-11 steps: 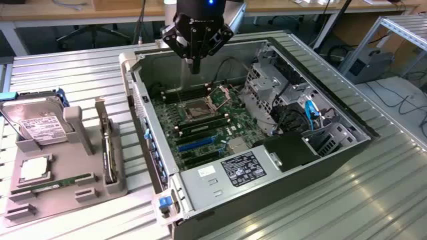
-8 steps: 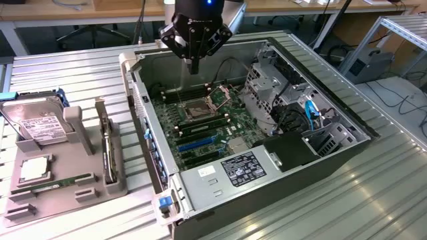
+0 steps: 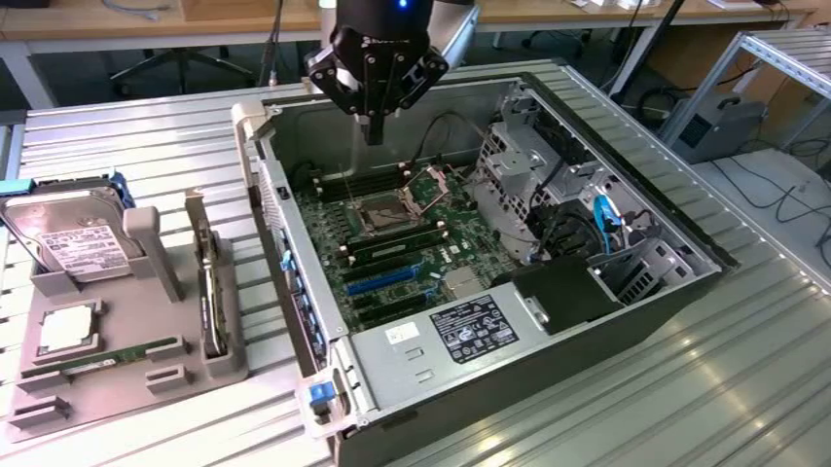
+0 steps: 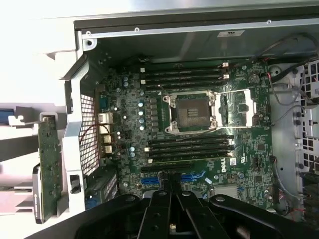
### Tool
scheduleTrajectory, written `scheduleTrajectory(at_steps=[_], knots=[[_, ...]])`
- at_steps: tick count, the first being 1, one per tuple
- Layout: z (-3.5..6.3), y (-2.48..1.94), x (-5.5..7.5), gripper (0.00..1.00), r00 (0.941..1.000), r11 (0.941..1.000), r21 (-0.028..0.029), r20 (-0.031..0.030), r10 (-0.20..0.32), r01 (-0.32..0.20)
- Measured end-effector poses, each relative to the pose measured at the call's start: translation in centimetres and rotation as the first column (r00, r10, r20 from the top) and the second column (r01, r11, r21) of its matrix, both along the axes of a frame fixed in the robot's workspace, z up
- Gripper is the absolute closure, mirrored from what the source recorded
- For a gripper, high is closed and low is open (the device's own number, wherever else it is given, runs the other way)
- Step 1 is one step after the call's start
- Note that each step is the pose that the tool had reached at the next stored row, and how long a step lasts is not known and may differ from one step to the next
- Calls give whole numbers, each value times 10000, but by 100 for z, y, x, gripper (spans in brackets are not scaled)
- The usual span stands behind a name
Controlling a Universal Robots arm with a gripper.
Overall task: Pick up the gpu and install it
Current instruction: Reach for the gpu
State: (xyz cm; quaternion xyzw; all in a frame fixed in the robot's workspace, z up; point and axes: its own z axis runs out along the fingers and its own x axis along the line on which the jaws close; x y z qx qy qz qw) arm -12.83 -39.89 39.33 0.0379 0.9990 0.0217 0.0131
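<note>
Gpu [image 3: 208, 300] well apart from closed gripper [image 3: 374, 134]

Even overhead light; glare on ribbed table [image 3: 727, 389]; wrist view blown white outside case [image 4: 199, 32].

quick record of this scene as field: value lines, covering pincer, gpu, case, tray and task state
pincer: shut, holding nothing, poised over the motherboard
gpu: standing on edge in the grey tray, outside the case, untouched
case: lying on its side, open, on the exterior view's right of the tray
cpu socket: lid open
hard drive: upright at the tray's far end
task state: gpu not yet picked up
</note>
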Motion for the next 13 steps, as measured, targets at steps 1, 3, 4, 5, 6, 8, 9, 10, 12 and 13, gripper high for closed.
scheduleTrajectory(at_steps=[1,3,4,5,6,8,9,10,12,13], knots=[[0,0,-4,89,10000,10000,0,0,0,0],[0,0,-15,89,10000,10000,0,0,0,0],[0,0,-20,89,10000,10000,0,0,1,-1],[-1,0,-24,89,10000,10000,1,1,1,-1],[0,0,-26,89,10000,10000,0,0,1,-1],[0,0,-29,89,10000,10000,0,0,1,-1],[0,0,-32,89,10000,10000,0,0,1,-1],[0,0,-34,89,10000,10000,0,0,0,0],[0,0,-38,89,10000,10000,0,0,1,-1],[0,0,-40,89,10000,10000,0,0,0,0]])
